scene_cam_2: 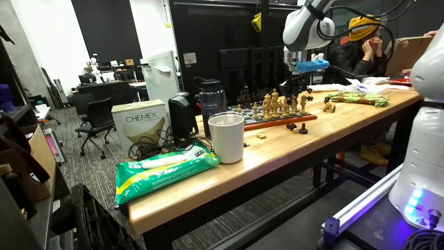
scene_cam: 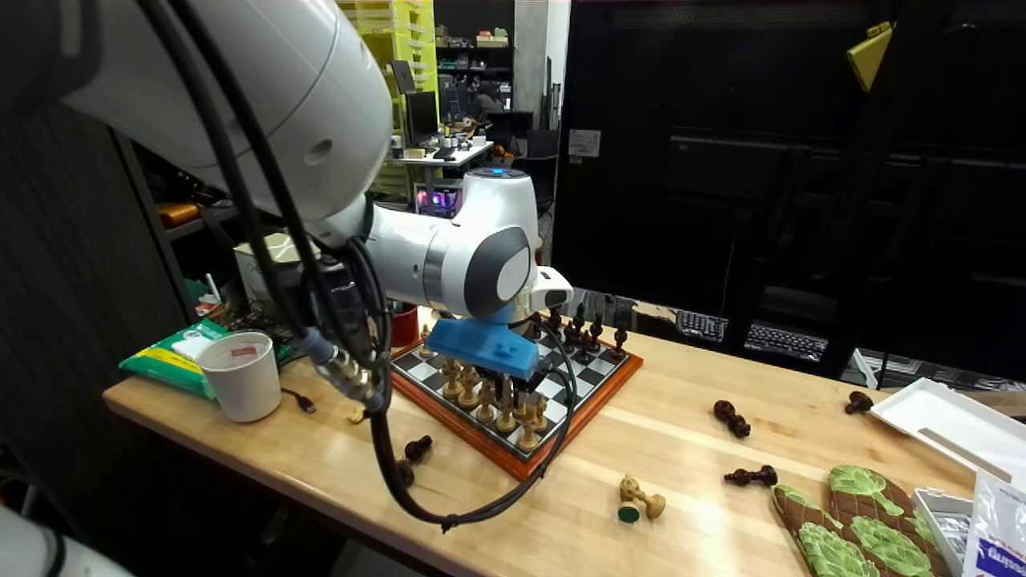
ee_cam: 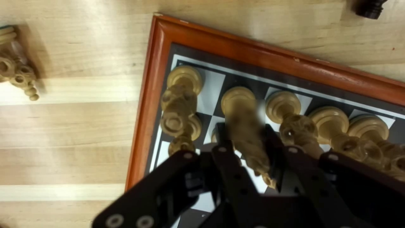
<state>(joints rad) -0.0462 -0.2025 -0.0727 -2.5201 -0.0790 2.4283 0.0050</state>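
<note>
My gripper point(ee_cam: 245, 131) is closed to a narrow gap around a light wooden chess piece point(ee_cam: 238, 94), with a finger along each side. The piece's base appears to rest on the chessboard point(ee_cam: 253, 52), which has a red-brown rim; its middle is blurred. Another light piece point(ee_cam: 185, 79) stands at the corner, left of the gripper. Light pieces point(ee_cam: 283, 106) stand close to the right finger. In an exterior view the gripper point(scene_cam_2: 290, 94) is low over the light pieces point(scene_cam_2: 267, 107). The chessboard point(scene_cam: 613, 393) holds dark pieces point(scene_cam: 595, 328) on the far side.
Loose light pieces point(scene_cam: 631, 497) and dark pieces point(scene_cam: 751, 476) lie on the table. A white cup point(scene_cam_2: 227, 139), a green pack point(scene_cam_2: 166, 170), a dark bottle point(scene_cam_2: 212, 100) and a box point(scene_cam_2: 140, 125) stand at one end. A patterned mitt point(scene_cam: 866, 521) and white tray point(scene_cam: 962, 425) lie opposite.
</note>
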